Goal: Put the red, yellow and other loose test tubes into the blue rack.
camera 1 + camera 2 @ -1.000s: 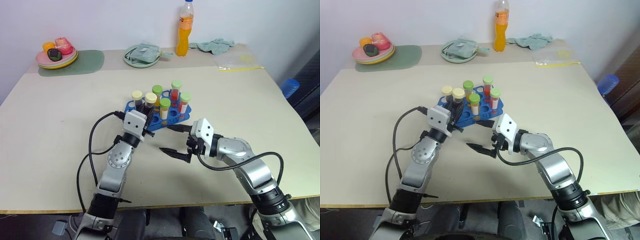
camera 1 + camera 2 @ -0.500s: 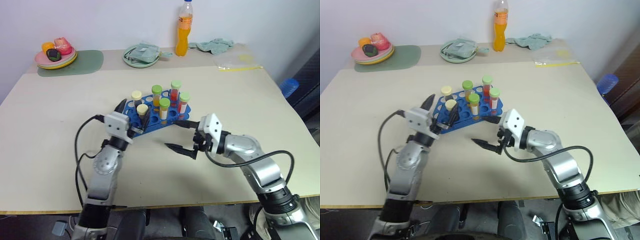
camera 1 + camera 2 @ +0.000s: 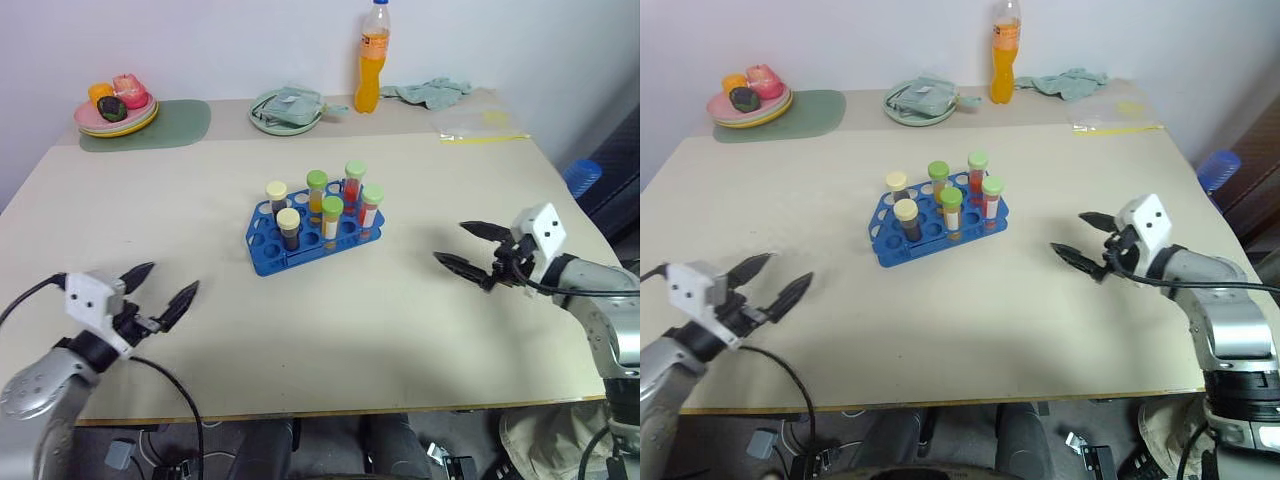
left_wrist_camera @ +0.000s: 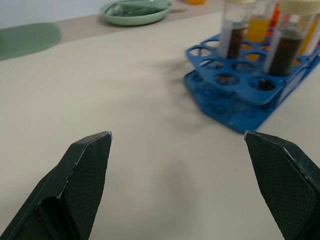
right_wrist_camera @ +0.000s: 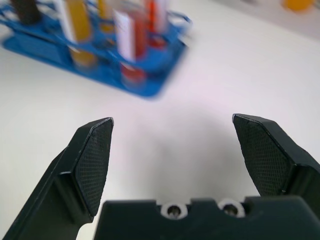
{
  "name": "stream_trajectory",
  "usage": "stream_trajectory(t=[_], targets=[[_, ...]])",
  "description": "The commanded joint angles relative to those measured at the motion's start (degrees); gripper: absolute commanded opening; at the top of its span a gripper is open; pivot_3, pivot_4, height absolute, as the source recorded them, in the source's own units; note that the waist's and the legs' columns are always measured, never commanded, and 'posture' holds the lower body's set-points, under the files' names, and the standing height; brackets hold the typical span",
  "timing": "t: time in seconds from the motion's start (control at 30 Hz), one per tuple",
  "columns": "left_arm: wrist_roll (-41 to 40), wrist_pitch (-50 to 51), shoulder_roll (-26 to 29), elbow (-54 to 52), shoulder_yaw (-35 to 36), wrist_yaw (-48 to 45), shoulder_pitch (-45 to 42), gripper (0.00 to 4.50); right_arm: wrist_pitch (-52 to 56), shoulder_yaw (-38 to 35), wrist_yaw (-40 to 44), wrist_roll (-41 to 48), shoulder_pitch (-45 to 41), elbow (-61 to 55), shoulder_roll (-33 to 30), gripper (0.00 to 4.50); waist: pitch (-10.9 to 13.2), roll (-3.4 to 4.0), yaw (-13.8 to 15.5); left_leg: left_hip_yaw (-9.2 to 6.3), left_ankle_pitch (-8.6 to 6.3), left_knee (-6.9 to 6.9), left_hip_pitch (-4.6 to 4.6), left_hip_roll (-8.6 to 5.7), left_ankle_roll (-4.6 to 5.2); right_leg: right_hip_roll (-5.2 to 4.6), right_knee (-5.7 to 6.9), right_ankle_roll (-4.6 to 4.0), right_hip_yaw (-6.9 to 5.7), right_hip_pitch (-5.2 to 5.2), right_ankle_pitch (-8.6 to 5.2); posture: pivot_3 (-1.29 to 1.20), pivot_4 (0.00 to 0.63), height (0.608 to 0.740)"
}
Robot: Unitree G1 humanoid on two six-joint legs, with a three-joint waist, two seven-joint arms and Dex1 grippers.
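Observation:
The blue rack stands in the middle of the table with several capped test tubes upright in it. Two cream-capped tubes hold dark liquid; the green-capped ones hold yellow-orange or red liquid. I see no loose tube lying on the table. My left gripper hovers open and empty near the front left edge, far from the rack. Well to the right of the rack, my right gripper also stands open and empty.
Along the back edge are an orange drink bottle, a green plate with a cloth, a fruit plate on a green mat, a crumpled cloth and a plastic bag.
My left gripper opened, leaving a cream-capped tube standing in the rack, then drew back far to the left. My right gripper swung away to the right, still open.

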Motion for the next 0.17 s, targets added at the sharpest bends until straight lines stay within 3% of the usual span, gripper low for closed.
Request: stream_trajectory(t=[0.03,0.17], targets=[[-0.79,0.8,0.79,-1.07,2.33,-0.72,1.09,4.36,-2.9,-1.07,0.85,-0.28,-1.07,1.29,-0.48,4.23,0.0,0.0,-0.05,0.0,0.0,0.0,0.0,0.0,0.0,0.0,0.0,0.0,0.0,0.0,0.0,0.0,0.15,0.74],[-0.39,1.22,0.09,-2.09,3.29,0.11,2.81,4.36,-4.46,0.53,1.47,-1.4,-1.8,2.43,-0.12,4.23,0.0,0.0,-0.22,0.0,-0.01,-0.03,0.0,0.01,0.0,0.0,-0.01,0.01,0.0,-0.02,0.0,0.0,0.15,0.74]])
